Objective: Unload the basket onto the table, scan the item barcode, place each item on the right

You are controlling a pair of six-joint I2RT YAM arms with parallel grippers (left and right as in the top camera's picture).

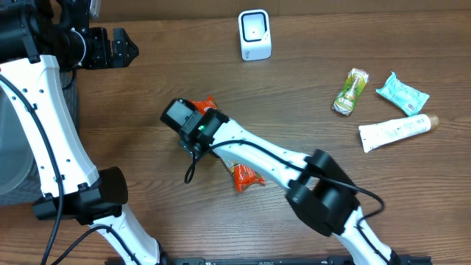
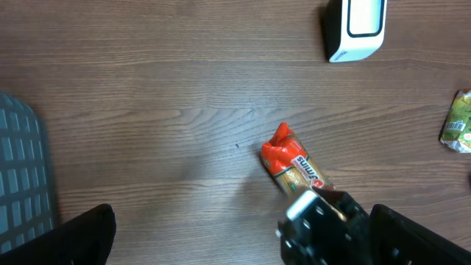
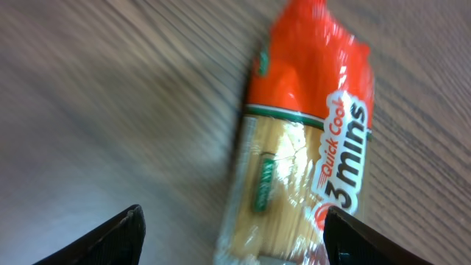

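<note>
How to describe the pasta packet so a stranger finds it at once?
On the wooden table, look near the middle, under the right arm. A long pasta packet lies there. Only it has orange-red ends; the other goods are a green bar, teal pouch and white tube.

Left pincer (image 1: 129,48) spread wide, right pincer (image 3: 232,239) parted, pointing down.

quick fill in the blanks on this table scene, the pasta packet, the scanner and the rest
1. The pasta packet is printed "Quick Cook 3 ___".
2. The gripper with a finger on either side of it belongs to the ___ arm.
3. The scanner is coloured ___.
4. In the overhead view, the tube lies on the table's ___ side.

Missing words: mins; right; white; right
</note>
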